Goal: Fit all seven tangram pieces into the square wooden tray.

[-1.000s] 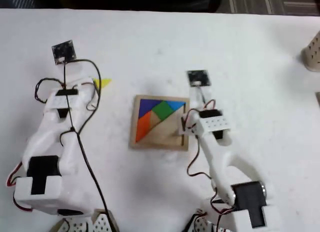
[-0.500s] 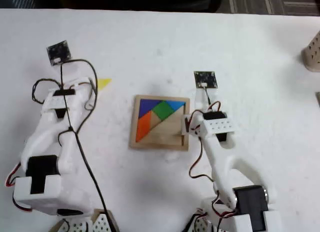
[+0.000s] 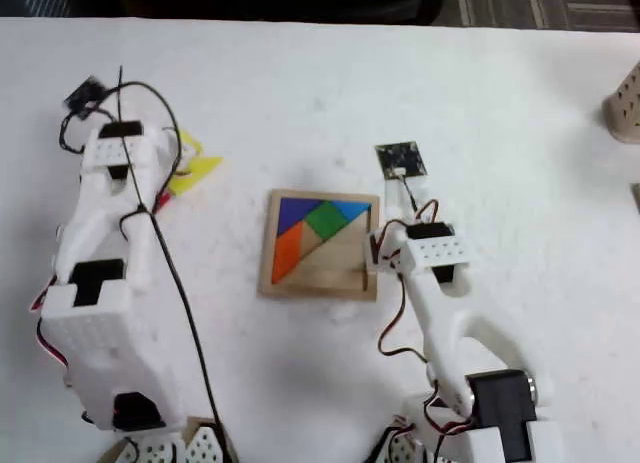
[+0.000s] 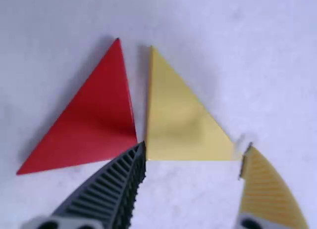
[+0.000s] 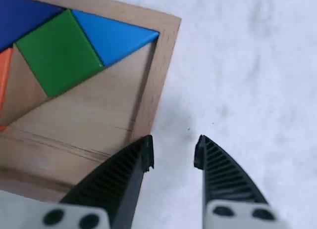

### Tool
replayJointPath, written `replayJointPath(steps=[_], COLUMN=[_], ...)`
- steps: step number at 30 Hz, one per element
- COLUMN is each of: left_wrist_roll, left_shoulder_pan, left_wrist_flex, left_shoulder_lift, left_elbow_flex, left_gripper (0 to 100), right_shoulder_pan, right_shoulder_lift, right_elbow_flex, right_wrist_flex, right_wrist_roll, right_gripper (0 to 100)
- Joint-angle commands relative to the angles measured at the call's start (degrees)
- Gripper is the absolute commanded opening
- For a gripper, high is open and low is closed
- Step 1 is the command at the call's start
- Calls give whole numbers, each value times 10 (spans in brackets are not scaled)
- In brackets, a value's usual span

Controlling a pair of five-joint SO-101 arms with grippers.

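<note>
Tray holds five pieces, right gripper narrowly parted at its rim, left gripper spread wide astride a yellow triangle well apart.

- tray: pale bare wood, grain lines showing, matt.
- green square and blue triangle: smooth, evenly coloured faces, little shine.
- yellow triangle: smooth, with a soft sheen.
- red triangle: smooth, matt.
- table: white, matt, faintly mottled covering.
- left gripper: ribbed plastic, one finger black, the other yellow.
- right gripper: black ribbed plastic fingers on white plastic mounts.
- left arm and right arm: white matt plastic shells, black plastic blocks, thin dark cables.
</note>
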Motion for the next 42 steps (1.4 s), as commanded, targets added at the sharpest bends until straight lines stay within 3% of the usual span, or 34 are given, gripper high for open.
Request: replayJointPath(steps=[1, 6, 19, 37, 42], left_wrist_roll=[84, 127, 127, 102, 72], left_shoulder_pan=[35, 51, -5, -21, -21], left_wrist_flex=[12, 18, 19, 265, 287], left_shoulder_lift=[-6, 4, 99, 305, 327], left_elbow_flex=[-30, 0, -91, -414, -457], left_gripper=[462, 454, 416, 413, 253], right_shoulder_pan=[0, -17, -21, -21, -21], right_shoulder_lift=[-18, -19, -19, -18, -18], right_elbow_flex=[-4, 8, 11, 11, 11], right_wrist_flex=[-6, -7, -6, -2, -2], right_wrist_roll=[19, 23, 23, 23, 23], right_gripper=[138, 138, 138, 138, 138])
